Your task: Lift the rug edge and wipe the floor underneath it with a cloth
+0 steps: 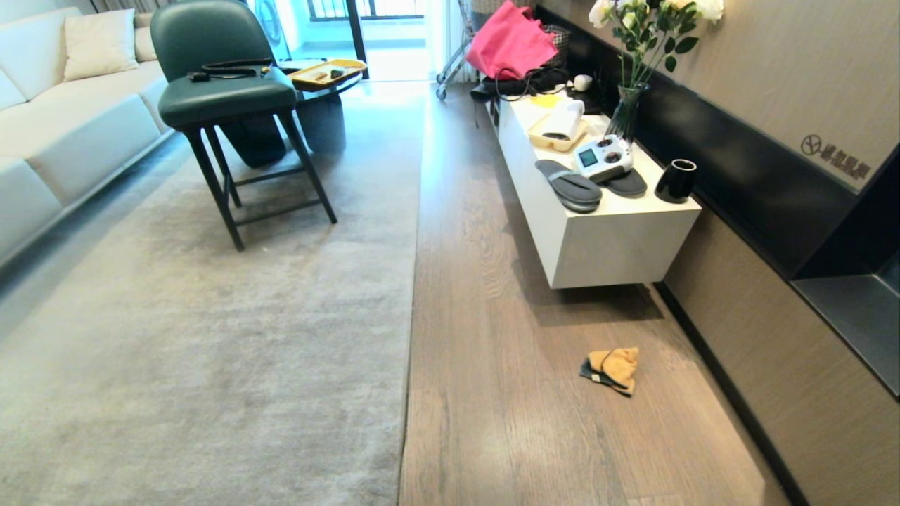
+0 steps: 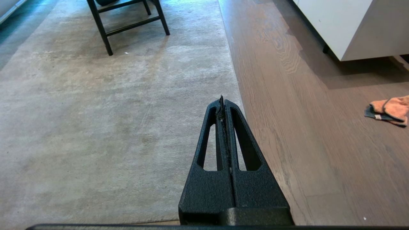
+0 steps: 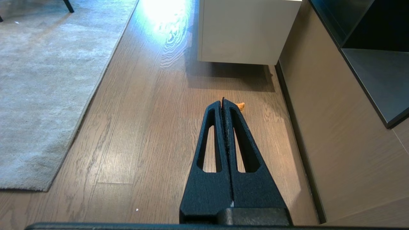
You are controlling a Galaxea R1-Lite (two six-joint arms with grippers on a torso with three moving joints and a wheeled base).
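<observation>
A large pale grey rug (image 1: 211,337) lies flat; its straight rug edge (image 1: 411,295) runs along the brown wood floor (image 1: 492,365). The orange-tan cloth (image 1: 612,370) with dark trim lies crumpled on the floor near the wall, in front of the white cabinet. No arm shows in the head view. My left gripper (image 2: 221,99) is shut and empty, hanging high over the rug edge (image 2: 238,86), with the cloth (image 2: 388,110) off to one side. My right gripper (image 3: 222,102) is shut and empty above the floor (image 3: 143,134); its fingers hide most of the cloth (image 3: 241,105).
A white low cabinet (image 1: 598,232) carries grey slippers (image 1: 569,186), a controller, a black cup and a vase. A green chair (image 1: 225,98) stands on the rug, a white sofa (image 1: 63,133) to the left. The wall panel (image 1: 787,393) borders the floor on the right.
</observation>
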